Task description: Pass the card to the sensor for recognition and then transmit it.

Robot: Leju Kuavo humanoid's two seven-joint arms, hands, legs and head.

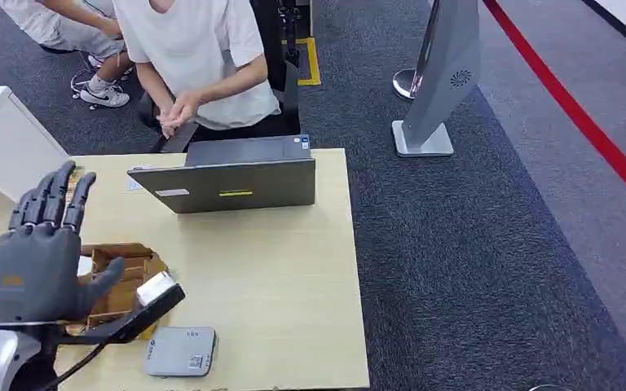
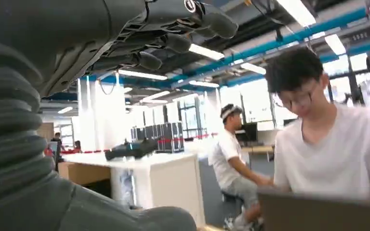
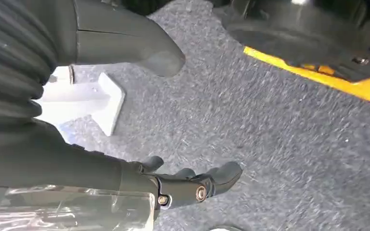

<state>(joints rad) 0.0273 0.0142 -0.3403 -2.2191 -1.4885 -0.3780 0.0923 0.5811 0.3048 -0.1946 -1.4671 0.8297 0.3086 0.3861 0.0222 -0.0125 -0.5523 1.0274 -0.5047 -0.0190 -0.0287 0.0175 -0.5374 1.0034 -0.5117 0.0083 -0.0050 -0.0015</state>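
Observation:
My left hand [image 1: 42, 257] is raised above the left side of the wooden table [image 1: 293, 277], fingers spread upward and holding nothing. In the left wrist view its fingers [image 2: 173, 33] and thumb [image 2: 139, 217] stand well apart. Just right of the hand sits a brown cardboard holder [image 1: 127, 265]. A black camera mount with a white block is fixed to my left wrist, and a flat grey reader [image 1: 181, 352] rests near the front edge. I cannot make out a card. My right hand [image 3: 188, 185] hangs over grey carpet, empty, its thumb [image 3: 139, 50] far from the fingers.
A grey laptop [image 1: 232, 181] stands open at the table's far edge, and a person in a white shirt [image 1: 204, 65] sits behind it. A grey kiosk stand [image 1: 440, 90] rises from the carpet to the right. A white cabinet [image 1: 4, 138] stands at the left.

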